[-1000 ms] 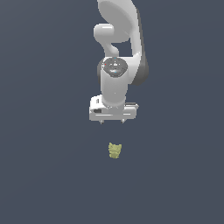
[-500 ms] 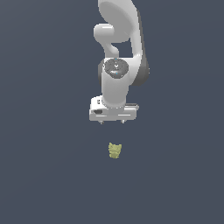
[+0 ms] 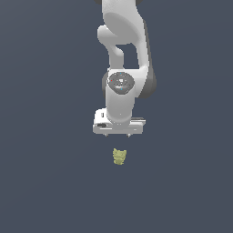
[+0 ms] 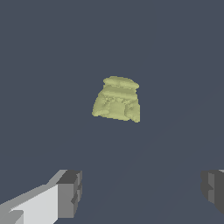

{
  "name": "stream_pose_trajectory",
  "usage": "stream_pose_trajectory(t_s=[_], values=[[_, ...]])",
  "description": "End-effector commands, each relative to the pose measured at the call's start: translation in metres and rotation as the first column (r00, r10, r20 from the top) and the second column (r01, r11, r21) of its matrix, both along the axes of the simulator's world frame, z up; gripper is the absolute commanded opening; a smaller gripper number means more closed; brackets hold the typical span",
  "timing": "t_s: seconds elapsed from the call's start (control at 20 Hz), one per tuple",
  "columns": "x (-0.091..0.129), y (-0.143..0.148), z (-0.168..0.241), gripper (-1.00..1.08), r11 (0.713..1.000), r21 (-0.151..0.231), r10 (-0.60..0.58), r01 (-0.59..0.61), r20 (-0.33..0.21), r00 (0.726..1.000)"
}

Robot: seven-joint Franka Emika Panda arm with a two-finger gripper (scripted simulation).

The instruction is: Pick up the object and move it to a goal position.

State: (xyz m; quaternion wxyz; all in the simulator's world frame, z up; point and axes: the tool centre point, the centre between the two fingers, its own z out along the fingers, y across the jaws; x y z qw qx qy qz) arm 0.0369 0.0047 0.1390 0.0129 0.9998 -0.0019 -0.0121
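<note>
The object (image 3: 119,156) is a tiny yellow-green lumpy, ridged piece with a jagged top, tapering downward. It lies on the dark grey surface just below my white gripper (image 3: 117,135) in the exterior view. In the wrist view the object (image 4: 117,99) lies ahead of the gap between my two grey fingertips (image 4: 70,193), apart from them. My gripper (image 4: 142,192) is open wide and holds nothing. It hovers above the object without touching it.
The dark grey surface (image 3: 45,182) spreads flat on every side with no other objects in view. My white arm (image 3: 123,54) rises above the gripper to the exterior view's top edge.
The arm has moved down, with the gripper still hovering open above the object. The object has not moved.
</note>
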Motion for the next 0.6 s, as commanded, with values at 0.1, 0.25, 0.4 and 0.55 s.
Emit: stream_pose_trajectory(t_s=[0.1, 0.25, 0.4, 0.55], values=[[0.023, 0.002, -0.014, 1.00, 0.999, 0.007, -0.049, 0.049, 0.008, 0.999], [0.037, 0.004, -0.024, 1.00, 0.997, 0.012, -0.080, 0.080, 0.014, 0.997], [0.047, 0.006, -0.033, 1.00, 0.994, 0.017, -0.106, 0.106, 0.018, 0.994], [0.055, 0.007, -0.040, 1.00, 0.992, 0.021, -0.126, 0.126, 0.021, 0.992]])
